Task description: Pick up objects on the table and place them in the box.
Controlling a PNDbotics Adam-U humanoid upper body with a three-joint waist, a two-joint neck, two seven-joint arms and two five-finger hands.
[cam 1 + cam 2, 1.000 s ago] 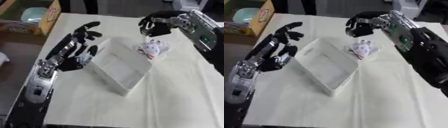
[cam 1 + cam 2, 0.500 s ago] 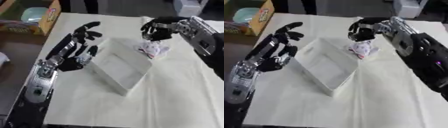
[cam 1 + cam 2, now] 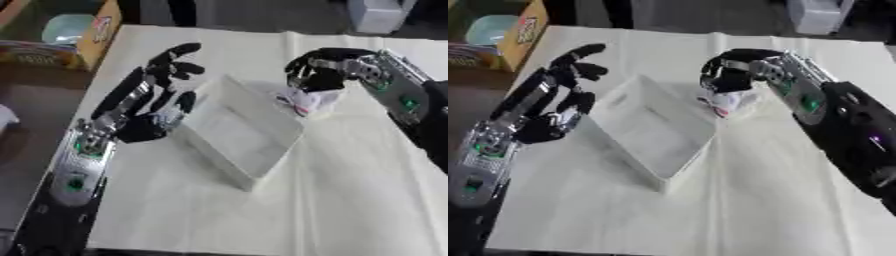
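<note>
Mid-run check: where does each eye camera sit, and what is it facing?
Left eye view: head camera, looking down at white box; left hand open beside it.
Right eye view: same head, set slightly rightward; right hand curled over white object.
Shared: table, box, both hands.

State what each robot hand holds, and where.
Right robot hand curls over the top of the small white object; whether it grips cannot be told. Left robot hand holds nothing.

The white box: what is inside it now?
The white box shows only its bare white floor. The near wall covers a strip inside. The small white object lies outside, under the right hand.
</note>
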